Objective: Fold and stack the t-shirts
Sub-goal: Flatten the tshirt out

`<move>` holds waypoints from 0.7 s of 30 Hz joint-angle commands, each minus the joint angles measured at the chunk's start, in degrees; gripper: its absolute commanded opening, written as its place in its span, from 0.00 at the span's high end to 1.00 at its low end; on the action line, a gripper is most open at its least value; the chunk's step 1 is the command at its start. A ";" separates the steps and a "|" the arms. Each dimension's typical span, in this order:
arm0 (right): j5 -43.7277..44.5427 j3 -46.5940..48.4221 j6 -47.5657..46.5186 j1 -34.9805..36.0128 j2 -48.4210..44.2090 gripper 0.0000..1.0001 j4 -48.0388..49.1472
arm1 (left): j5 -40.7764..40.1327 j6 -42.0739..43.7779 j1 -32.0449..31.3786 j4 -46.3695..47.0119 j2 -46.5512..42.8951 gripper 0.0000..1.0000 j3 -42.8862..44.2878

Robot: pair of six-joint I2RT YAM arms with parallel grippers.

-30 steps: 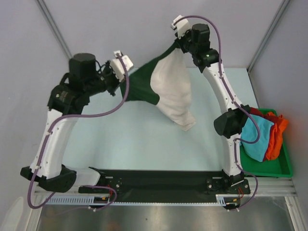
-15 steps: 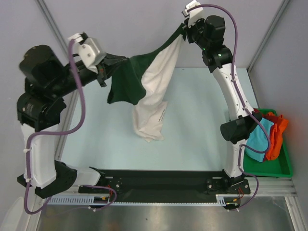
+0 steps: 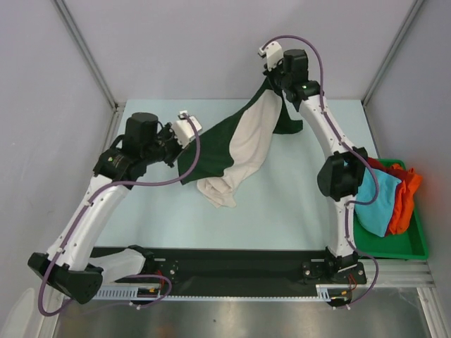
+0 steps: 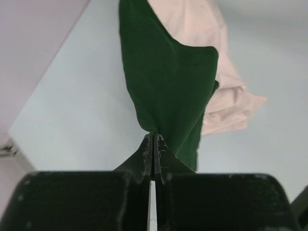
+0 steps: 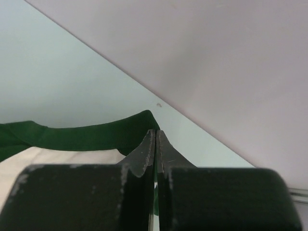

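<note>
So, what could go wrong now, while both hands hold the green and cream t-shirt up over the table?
1. The cream part of the t-shirt hangs in folds below the green part. Spreading the green one may drag the cream one along or drop it in a heap.
2. The left hand and the right hand each pinch only a small edge of green cloth, so a strong pull apart could make it slip out.
</note>
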 commanded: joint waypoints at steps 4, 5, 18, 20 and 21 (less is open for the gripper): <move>-0.49 18.46 0.38 5.98 9.51 1.00 0.32 | -7.23 5.53 2.10 4.72 -7.42 1.00 4.14; -0.49 18.84 0.20 6.86 9.86 1.00 3.20 | -7.93 6.23 2.10 4.64 -7.51 1.00 5.29; -1.64 18.40 12.59 9.78 -3.40 1.00 24.57 | 4.27 1.85 2.01 0.33 9.44 1.00 51.58; -1.37 18.93 14.60 8.38 -5.67 1.00 24.24 | 6.20 -0.61 1.84 1.64 12.43 1.00 59.51; -1.37 19.02 14.96 6.80 -6.65 1.00 23.97 | 7.17 -1.14 1.49 2.08 14.45 0.99 61.27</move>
